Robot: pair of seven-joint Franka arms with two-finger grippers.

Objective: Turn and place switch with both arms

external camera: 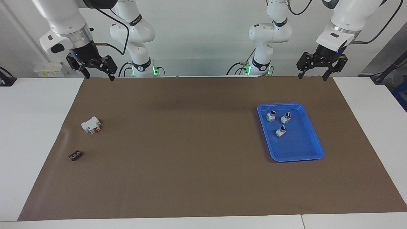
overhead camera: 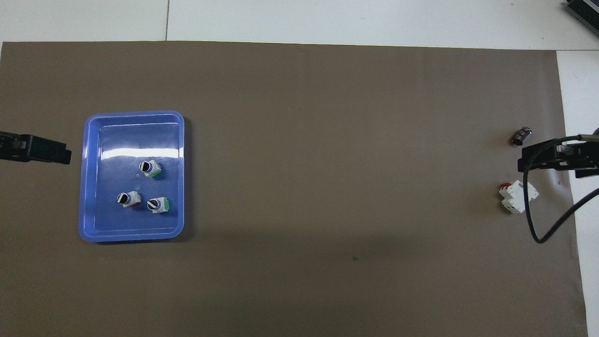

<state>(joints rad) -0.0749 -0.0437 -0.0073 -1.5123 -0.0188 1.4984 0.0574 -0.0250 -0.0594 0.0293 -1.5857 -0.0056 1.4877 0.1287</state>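
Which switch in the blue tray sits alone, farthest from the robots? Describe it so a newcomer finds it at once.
Find the blue tray on the brown mat, toward the left arm's end of the table. Three rotary selector switches stand in it. Two sit side by side nearer to the robots; the lone switch stands apart from them, toward the tray's middle, with green on its white body.

surface (external camera: pixel 38 133): white, joined panels | cover: brown mat (external camera: pixel 190 159) spread across most of it | wall (external camera: pixel 197 38): plain white | wall box (external camera: pixel 47 69): pale, low at the right arm's end | light: even
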